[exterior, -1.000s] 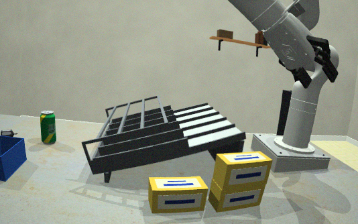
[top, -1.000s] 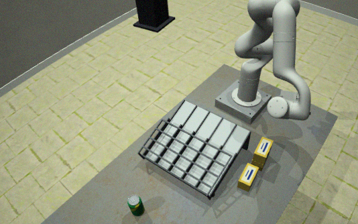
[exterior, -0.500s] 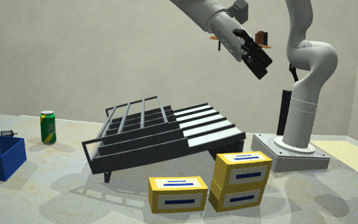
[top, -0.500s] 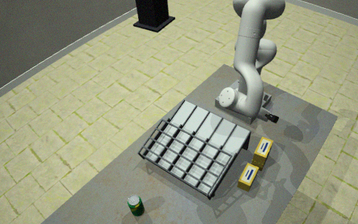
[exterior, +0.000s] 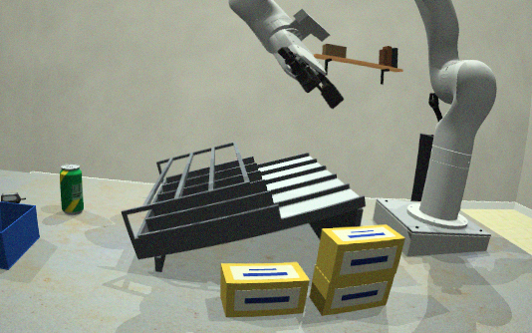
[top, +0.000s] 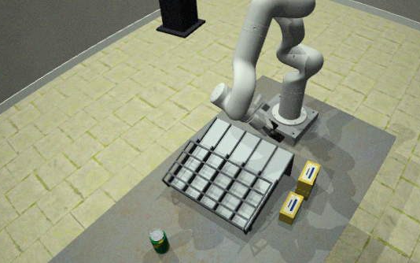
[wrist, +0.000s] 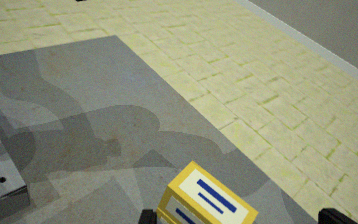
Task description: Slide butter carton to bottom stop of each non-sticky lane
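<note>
The dark sloped shelf point(top: 248, 143) point(exterior: 210, 226) stands mid-table, with five pale lanes high at the robot's end and a bar grid over the lower half. No carton is on it. Two yellow butter cartons are stacked to its right, the upper carton point(top: 309, 173) point(exterior: 362, 249) on the lower carton point(exterior: 352, 294). The third carton point(top: 292, 204) point(exterior: 264, 289) lies beside them. One carton point(wrist: 208, 195) shows at the bottom of the wrist view. My gripper point(top: 275, 134) point(exterior: 334, 100) point(wrist: 242, 219) is open and empty, high above the shelf's top end.
A green can point(top: 159, 240) point(exterior: 71, 188) stands beyond the shelf's low end. A blue bin point(exterior: 1, 234) sits at the table's far left. The robot base point(top: 292, 118) point(exterior: 431, 229) is behind the shelf's high end. A wall shelf point(exterior: 360, 61) hangs behind the gripper.
</note>
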{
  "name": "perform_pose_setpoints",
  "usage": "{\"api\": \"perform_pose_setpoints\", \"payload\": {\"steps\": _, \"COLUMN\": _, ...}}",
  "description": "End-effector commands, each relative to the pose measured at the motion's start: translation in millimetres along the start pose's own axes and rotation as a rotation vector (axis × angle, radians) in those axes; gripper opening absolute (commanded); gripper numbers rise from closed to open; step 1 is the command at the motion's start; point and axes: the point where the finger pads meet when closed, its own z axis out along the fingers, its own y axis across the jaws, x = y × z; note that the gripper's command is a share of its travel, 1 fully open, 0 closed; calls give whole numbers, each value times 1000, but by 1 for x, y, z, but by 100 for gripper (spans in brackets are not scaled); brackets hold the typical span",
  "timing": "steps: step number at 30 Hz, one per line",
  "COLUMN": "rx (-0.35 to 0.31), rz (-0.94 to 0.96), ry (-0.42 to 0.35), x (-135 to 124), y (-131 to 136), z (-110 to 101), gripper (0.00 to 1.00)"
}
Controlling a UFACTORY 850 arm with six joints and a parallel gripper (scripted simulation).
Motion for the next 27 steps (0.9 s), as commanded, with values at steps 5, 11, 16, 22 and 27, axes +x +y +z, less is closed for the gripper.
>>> {"api": "perform_pose_setpoints", "payload": {"steps": 5, "rx": -26, "rz": 16, "ry": -12, "x": -30, "y": -24, "z": -45, "gripper": 100}}
{"api": "perform_pose_setpoints", "payload": {"steps": 11, "rx": -23, "rz": 14, "ry": -13, "x": 4, "y": -108, "z": -56, "gripper": 100}}
{"api": "perform_pose_setpoints", "payload": {"steps": 16, "rx": -23, "rz": 14, "ry": -13, "x": 4, "y": -109, "z": -56, "gripper": 100}}
{"api": "perform_pose_setpoints", "payload": {"steps": 22, "rx": -23, "rz": 14, "ry": -13, "x": 4, "y": -109, "z": -56, "gripper": 100}}
{"api": "perform_pose_setpoints", "payload": {"steps": 27, "rx": 149, "rz": -178, "ry": -208, "x": 4, "y": -108, "z": -56, "gripper": 100}}
